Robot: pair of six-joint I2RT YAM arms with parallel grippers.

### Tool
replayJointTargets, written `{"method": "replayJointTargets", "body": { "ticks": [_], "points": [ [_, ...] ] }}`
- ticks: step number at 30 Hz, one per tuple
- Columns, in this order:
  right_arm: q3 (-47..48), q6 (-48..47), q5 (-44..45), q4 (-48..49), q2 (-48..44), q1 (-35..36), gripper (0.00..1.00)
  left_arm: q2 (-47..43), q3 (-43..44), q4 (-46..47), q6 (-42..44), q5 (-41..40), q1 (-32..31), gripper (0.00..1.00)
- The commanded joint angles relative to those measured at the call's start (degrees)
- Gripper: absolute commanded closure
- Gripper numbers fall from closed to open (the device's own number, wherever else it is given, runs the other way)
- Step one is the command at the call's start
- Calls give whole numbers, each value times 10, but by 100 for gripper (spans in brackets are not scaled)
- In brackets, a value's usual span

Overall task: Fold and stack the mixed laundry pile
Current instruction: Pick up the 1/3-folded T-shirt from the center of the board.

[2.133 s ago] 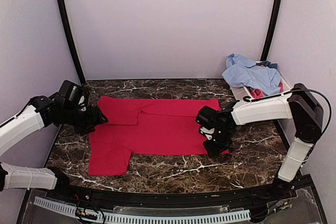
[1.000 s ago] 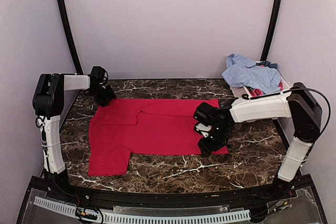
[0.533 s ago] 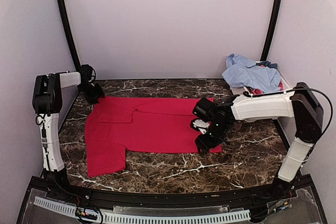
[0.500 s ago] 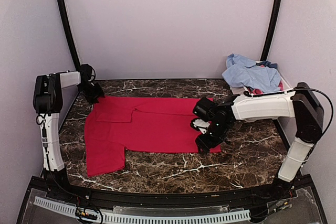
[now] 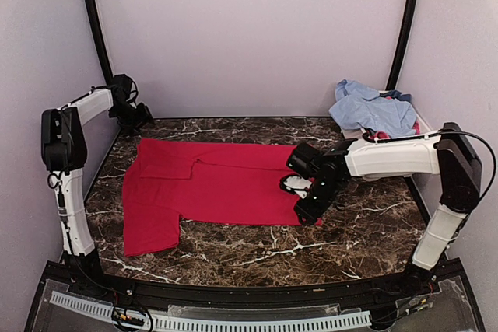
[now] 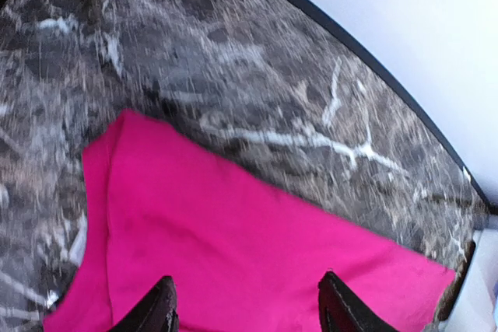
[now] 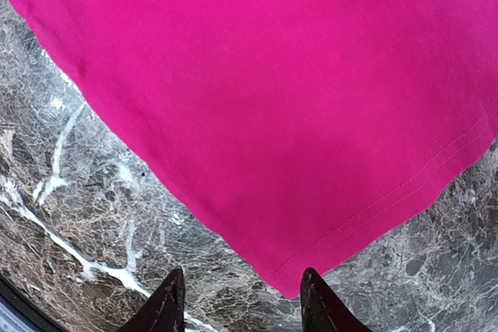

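Red T-shirt [image 5: 218, 184] lies partly folded beneath both pincers. Left gripper [image 6: 247, 307] hangs released, with a shirt corner just ahead of its tips. Right gripper [image 7: 240, 295], also released, sits over the hem corner. You should seat each corner deep between the fingers before folding.

Dark marble table [image 5: 233, 246]; white tub [image 5: 355, 137] far right.

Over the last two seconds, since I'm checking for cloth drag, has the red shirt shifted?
Yes. The red shirt has slid left: its right hem lies farther from the white tub, its sleeve nearer the table's left edge.
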Motion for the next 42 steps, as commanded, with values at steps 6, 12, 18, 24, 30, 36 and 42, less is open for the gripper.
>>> {"method": "replayJointTargets", "body": {
  "ticks": [6,12,18,24,30,36,42],
  "points": [
    [-4,-59,0,18,42,2,56,-357,-338,93,-63,16,-24,39],
    [-4,-72,16,14,60,1,57,-458,-455,92,-77,11,-60,39],
    [-2,-82,-1,10,71,1,71,-549,-544,65,-127,-36,-94,38],
    [1,-77,7,6,77,1,100,-672,-658,-11,-263,-113,-138,41],
    [1,-68,22,4,71,1,100,-718,-707,-95,-321,-207,-138,44],
    [0,-60,25,8,53,0,100,-635,-725,-58,-324,-190,-133,44],
    [1,-59,19,8,47,0,100,-596,-754,-9,-320,-184,-124,46]
  ]
}}
